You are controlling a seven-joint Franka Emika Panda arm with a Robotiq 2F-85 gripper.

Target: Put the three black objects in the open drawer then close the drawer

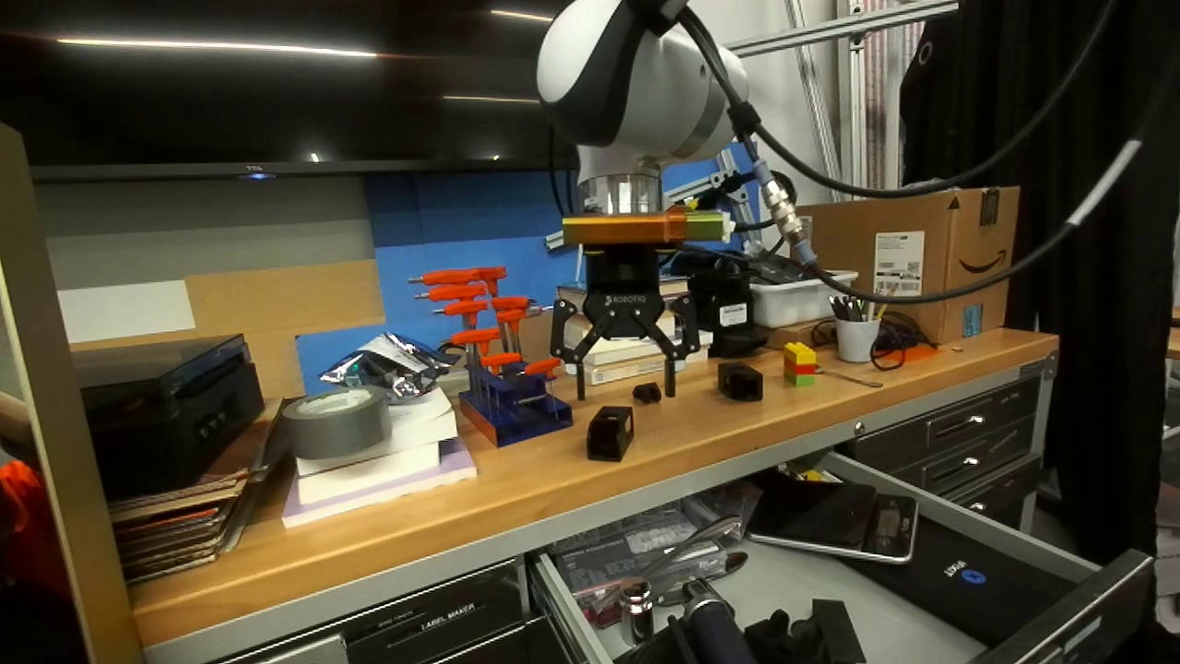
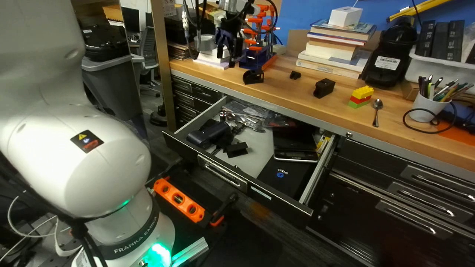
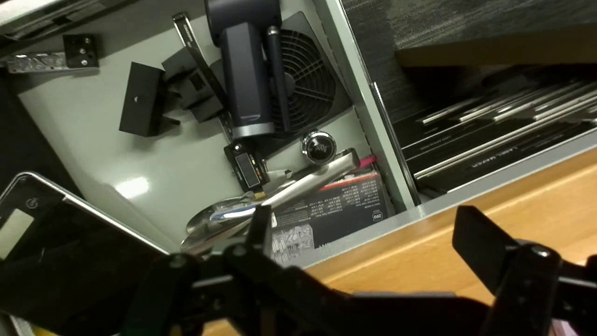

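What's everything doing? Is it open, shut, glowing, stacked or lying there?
Cluttered drawer, open
LABEL MAKER drawer, shut
Gripper, open, empty
Toy bricks, stacked
Black block nearest the toy bricks, on the workbench
Small black piece, on the workbench
Black block farthest from the toy bricks, on the workbench
Spoon, lying flat
Pen cup, upright
TCL television, screen dark
Base light, glowing green

In an exterior view the table [image 1: 535,481] runs from lower left to middle right of the frame, bearing stacked books [image 1: 419,435] and a blue stand [image 1: 502,429] left of centre, a black block [image 1: 610,433], small black piece [image 1: 647,394] and second black block [image 1: 740,381] from centre rightward, a toy-brick stack [image 1: 799,364], spoon [image 1: 850,377] and white cup [image 1: 856,341] further right
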